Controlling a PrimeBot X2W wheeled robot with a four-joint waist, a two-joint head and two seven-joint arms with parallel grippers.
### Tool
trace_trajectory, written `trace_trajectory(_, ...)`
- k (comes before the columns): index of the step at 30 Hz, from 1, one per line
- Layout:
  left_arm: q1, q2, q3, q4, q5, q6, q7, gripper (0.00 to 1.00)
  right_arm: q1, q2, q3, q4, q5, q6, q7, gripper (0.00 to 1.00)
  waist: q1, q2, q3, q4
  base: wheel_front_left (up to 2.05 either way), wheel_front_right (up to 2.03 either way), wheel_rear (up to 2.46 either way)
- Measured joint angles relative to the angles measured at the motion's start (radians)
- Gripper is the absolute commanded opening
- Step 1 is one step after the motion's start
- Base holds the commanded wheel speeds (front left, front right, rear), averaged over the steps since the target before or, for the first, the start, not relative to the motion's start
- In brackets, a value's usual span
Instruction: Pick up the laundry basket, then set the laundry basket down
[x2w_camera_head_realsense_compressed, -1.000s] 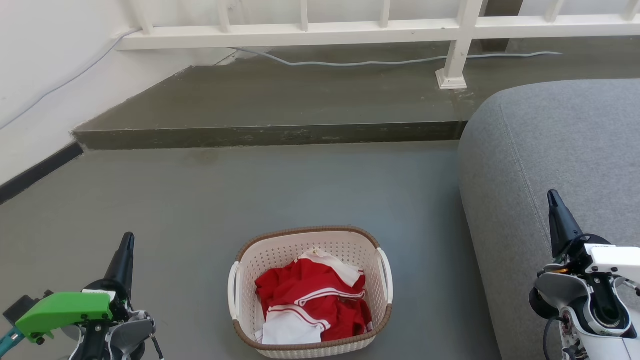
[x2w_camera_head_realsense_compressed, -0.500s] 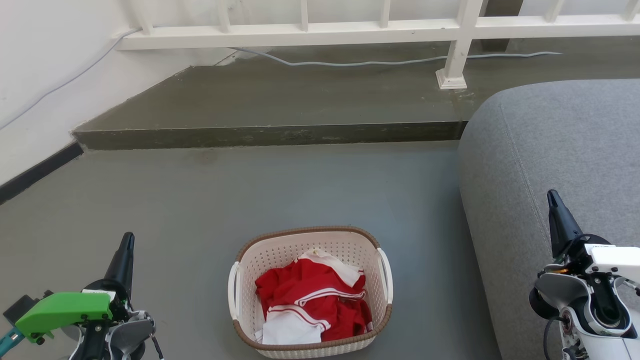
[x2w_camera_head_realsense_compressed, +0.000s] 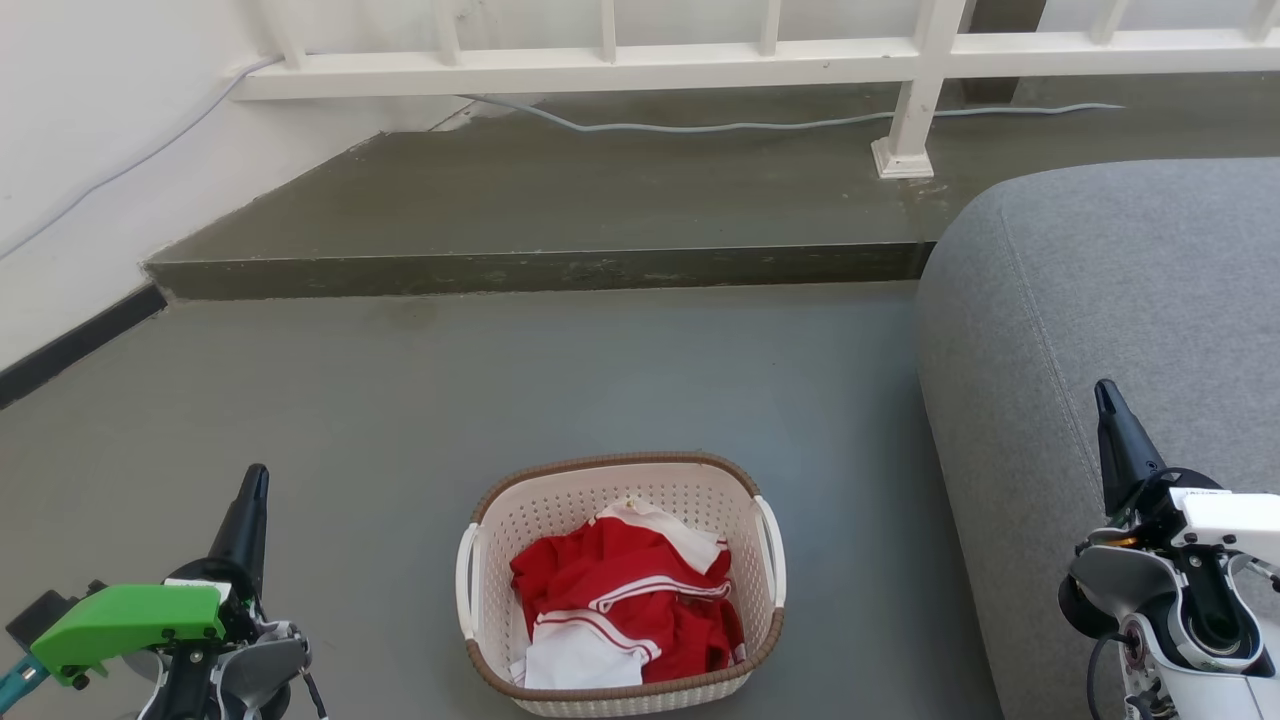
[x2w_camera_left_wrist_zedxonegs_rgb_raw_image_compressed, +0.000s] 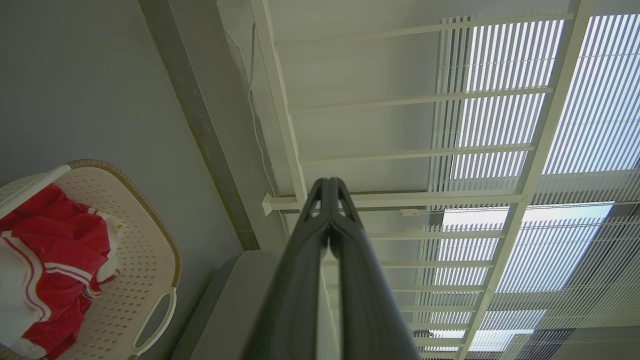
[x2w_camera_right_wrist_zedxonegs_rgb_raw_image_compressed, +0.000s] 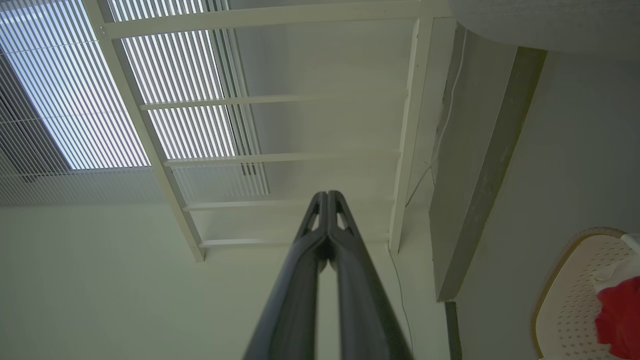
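The cream-white perforated laundry basket (x2w_camera_head_realsense_compressed: 620, 585) with a brown woven-look rim stands on the grey floor at the lower middle of the head view, holding red and white clothes (x2w_camera_head_realsense_compressed: 625, 605). White handles sit on its left and right sides. My left gripper (x2w_camera_head_realsense_compressed: 255, 478) points up at the lower left, well left of the basket, shut with nothing in it. My right gripper (x2w_camera_head_realsense_compressed: 1103, 392) rises at the lower right in front of the sofa, also shut and empty. The left wrist view has the basket (x2w_camera_left_wrist_zedxonegs_rgb_raw_image_compressed: 150, 240) at its lower left and the shut gripper (x2w_camera_left_wrist_zedxonegs_rgb_raw_image_compressed: 329, 185); the right wrist view shows the basket (x2w_camera_right_wrist_zedxonegs_rgb_raw_image_compressed: 575, 290) at its lower right beyond the shut gripper (x2w_camera_right_wrist_zedxonegs_rgb_raw_image_compressed: 327, 196).
A grey sofa (x2w_camera_head_realsense_compressed: 1110, 320) fills the right side, close to the basket's right. Ahead, a raised concrete step (x2w_camera_head_realsense_compressed: 540, 270) crosses the floor, with a white railing (x2w_camera_head_realsense_compressed: 700, 60) and a grey cable (x2w_camera_head_realsense_compressed: 720, 126) on it. A white wall (x2w_camera_head_realsense_compressed: 80, 150) stands at the left.
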Motion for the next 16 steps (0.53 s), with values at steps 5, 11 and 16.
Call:
trace_trajectory(5,0.000,0.000,0.000,0.000,0.000,0.000,0.000,0.00,0.000,0.000,0.000,0.000,0.000,0.000,0.001,0.00,0.0000,0.0000,0.000,0.000,0.00,0.00,0.00)
trace_trajectory(11,0.000,0.000,0.000,0.000,0.000,0.000,0.000,0.00,0.000,0.000,-0.001,0.000,0.000,0.000,0.001,0.00,0.0000,0.0000,0.000,0.000,0.00,0.00,0.00)
trace_trajectory(16,0.000,0.000,0.000,0.000,0.000,0.000,0.000,0.00,0.000,0.000,-0.001,0.000,0.000,0.000,0.001,0.00,0.0000,0.0000,0.000,0.000,0.00,0.00,0.00)
